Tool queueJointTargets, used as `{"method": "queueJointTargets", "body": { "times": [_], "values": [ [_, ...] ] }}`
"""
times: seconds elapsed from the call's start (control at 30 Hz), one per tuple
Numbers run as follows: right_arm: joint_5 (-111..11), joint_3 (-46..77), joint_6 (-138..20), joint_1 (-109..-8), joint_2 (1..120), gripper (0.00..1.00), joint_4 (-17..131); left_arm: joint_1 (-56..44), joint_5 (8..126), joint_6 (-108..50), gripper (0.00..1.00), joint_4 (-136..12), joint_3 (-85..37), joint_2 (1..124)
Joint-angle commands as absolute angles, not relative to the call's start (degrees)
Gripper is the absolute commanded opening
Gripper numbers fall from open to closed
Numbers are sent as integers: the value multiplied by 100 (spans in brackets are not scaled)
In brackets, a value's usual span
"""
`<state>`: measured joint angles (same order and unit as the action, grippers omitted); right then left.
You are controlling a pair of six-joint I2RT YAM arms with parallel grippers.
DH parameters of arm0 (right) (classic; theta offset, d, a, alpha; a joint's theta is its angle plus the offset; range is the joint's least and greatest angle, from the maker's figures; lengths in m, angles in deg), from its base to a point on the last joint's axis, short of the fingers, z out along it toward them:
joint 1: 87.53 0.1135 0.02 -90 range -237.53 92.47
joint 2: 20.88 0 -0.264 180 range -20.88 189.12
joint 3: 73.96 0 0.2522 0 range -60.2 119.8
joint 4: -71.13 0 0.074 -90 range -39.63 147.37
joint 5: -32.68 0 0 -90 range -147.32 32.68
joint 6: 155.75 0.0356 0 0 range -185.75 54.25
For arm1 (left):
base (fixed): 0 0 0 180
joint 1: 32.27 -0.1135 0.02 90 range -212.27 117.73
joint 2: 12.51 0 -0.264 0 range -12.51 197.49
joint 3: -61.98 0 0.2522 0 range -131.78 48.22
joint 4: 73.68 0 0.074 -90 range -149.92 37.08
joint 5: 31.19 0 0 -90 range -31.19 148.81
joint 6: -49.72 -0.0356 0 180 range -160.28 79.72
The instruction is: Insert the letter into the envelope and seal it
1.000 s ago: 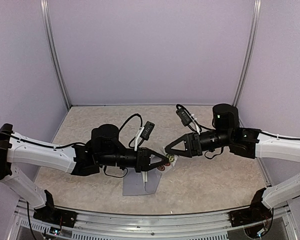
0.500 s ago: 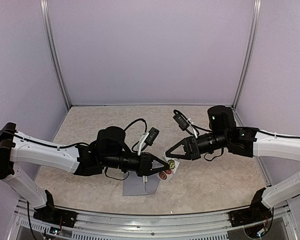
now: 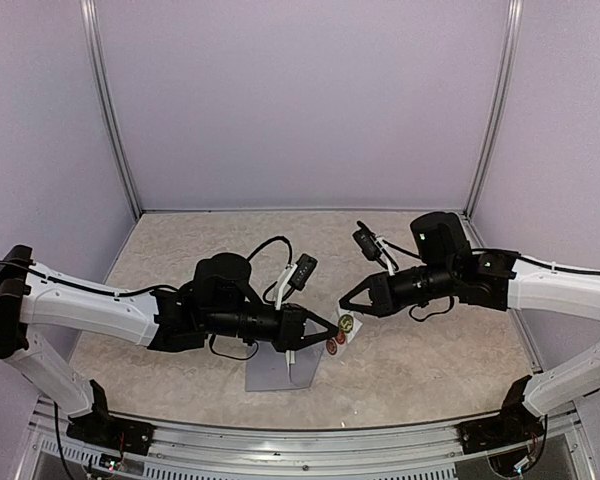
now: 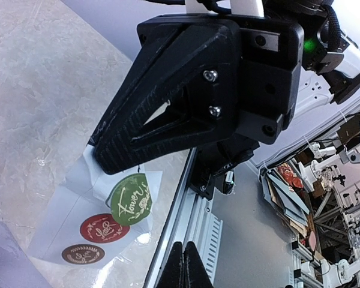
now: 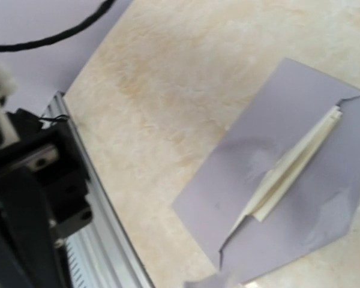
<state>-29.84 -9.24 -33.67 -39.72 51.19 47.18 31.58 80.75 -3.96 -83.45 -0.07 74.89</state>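
Right gripper (image 3: 346, 312) has closed, seemingly pinching green sticker (image 4: 131, 202); left gripper (image 3: 332, 324) shut, hold unclear; envelope (image 3: 268, 375) partly hidden.

The left gripper (image 3: 327, 326) and right gripper (image 3: 348, 306) meet almost tip to tip above the table (image 3: 430, 370), barring the middle; the envelope (image 3: 270, 378) lies under the left arm (image 3: 100, 310). Behind them, open room to the back wall (image 3: 300, 110).

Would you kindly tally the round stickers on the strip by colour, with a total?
green sticker: 1
red sticker: 1
brown sticker: 1
Total: 3
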Motion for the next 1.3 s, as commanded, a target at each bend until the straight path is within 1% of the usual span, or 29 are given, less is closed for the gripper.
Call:
{"method": "queueJointTargets", "body": {
  "times": [0.0,0.13,0.2,0.3,0.4,0.47,0.57,0.73,0.83,1.13,1.27],
  "values": [
    [-3373,-760,-3350,-4023,5010,0,4481,3196,8008,-490,0,-8383,-65,7417],
    [-3192,-808,-3333,-4016,4975,0,4605,3138,7917,-384,1,-8385,-47,7482],
    [-2957,-896,-3303,-4022,4916,0,4845,3080,7918,-200,14,-8480,-21,7555],
    [-2556,-1099,-3201,-4021,4741,0,5329,3002,7926,40,30,-8790,87,7597],
    [-2252,-1220,-3097,-4016,4607,0,5694,2971,7907,145,38,-8901,102,7612],
    [-2165,-1238,-3077,-4018,4583,0,5728,2966,7999,218,42,-9078,103,7638],
    [-2138,-1239,-3099,-4016,4610,0,5722,2980,8153,327,42,-9337,107,7667],
    [-2164,-1222,-3127,-4020,4660,0,5722,2985,8228,373,37,-9453,81,7699],
    [-2191,-1206,-3145,-4020,4691,0,5710,2992,8319,429,31,-9540,81,7756],
    [-2355,-1196,-3209,-4018,4756,0,5547,3019,8328,509,18,-9631,57,7809],
    [-2491,-1189,-3257,-4021,4788,0,5430,3023,8318,557,16,-9672,67,7811]
  ]
}}
